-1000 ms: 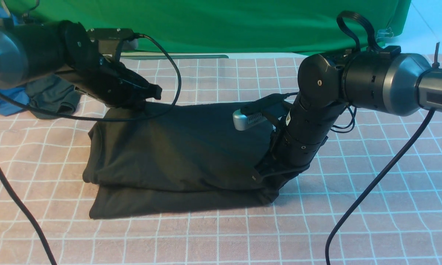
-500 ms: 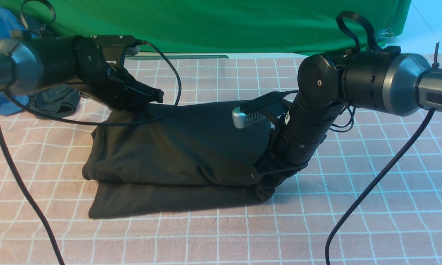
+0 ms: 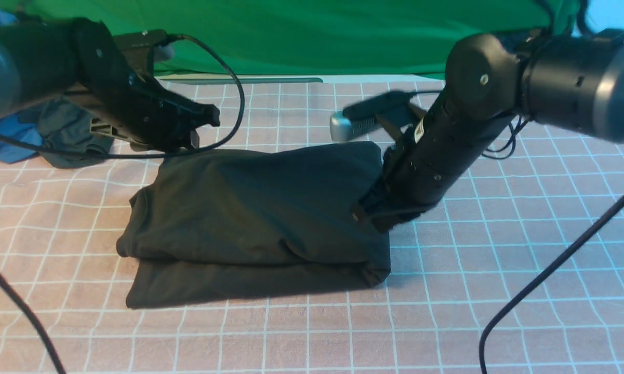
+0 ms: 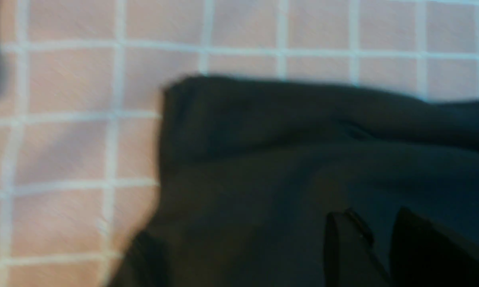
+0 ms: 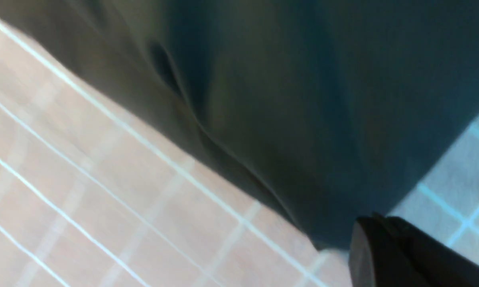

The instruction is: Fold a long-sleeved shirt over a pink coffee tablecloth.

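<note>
The long-sleeved shirt (image 3: 254,213) lies folded into a thick, roughly rectangular bundle in the middle of the pink coffee tablecloth (image 3: 499,291), with a flatter lower layer sticking out along its near edge. No print shows; only plain black fabric faces up. The cloth under it covers the tabletop on all sides, its thin white grid visible all around the bundle.

The right gripper (image 3: 376,210) is at the bundle's right edge, raised above the fabric. In the right wrist view its dark fingertips (image 5: 387,255) sit pressed together just off the shirt's edge, over the pink cloth, so the jaws are closed and I see no fabric between them.

The left gripper (image 3: 200,122) hangs above the bundle's far left corner, clear of the fabric. In the left wrist view two dark fingers (image 4: 343,247) stand a narrow gap apart over the shirt, with nothing between them.

At the far left, beyond the left arm, a smaller dark grey garment (image 3: 65,135) and a blue garment (image 3: 5,137) lie bunched together. A bright green cloth (image 3: 317,36) hangs across the back.
</note>
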`<action>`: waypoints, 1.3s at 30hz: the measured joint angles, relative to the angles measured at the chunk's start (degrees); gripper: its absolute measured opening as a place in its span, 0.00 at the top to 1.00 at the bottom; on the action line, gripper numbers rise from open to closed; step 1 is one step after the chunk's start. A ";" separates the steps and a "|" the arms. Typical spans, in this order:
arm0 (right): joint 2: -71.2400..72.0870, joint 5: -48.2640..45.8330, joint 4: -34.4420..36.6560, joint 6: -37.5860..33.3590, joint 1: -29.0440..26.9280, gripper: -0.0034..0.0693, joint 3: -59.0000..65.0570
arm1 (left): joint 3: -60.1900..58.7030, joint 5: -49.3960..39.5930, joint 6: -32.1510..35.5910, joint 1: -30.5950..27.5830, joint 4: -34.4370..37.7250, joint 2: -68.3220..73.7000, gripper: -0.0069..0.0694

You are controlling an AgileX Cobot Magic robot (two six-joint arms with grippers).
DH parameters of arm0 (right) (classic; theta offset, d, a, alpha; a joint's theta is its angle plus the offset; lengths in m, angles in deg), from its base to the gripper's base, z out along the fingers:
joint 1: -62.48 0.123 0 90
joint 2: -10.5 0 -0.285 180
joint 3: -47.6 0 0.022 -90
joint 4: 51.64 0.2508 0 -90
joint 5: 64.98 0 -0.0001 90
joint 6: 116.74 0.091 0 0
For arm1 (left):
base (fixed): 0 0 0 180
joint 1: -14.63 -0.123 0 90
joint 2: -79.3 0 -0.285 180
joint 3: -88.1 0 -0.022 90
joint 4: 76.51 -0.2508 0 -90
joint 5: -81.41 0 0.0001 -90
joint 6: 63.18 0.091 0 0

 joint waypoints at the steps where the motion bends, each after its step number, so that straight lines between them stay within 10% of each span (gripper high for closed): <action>1: 0.05 1.00 0.76 0.00 0.00 0.90 -0.33 | -0.54 -1.07 1.29 0.00 2.24 -0.41 0.73; 13: -8.44 3.34 9.52 -7.05 0.00 0.90 -1.58 | -14.46 1.24 -1.44 -0.01 3.79 -0.29 0.89; 28: -8.86 -3.45 -8.29 3.67 0.00 0.90 -1.65 | -16.33 0.43 -17.72 -0.01 -12.63 -2.03 0.89; 39: -3.04 2.65 2.81 -1.30 2.27 0.90 -2.56 | -16.33 2.64 1.41 4.47 19.77 -9.60 0.89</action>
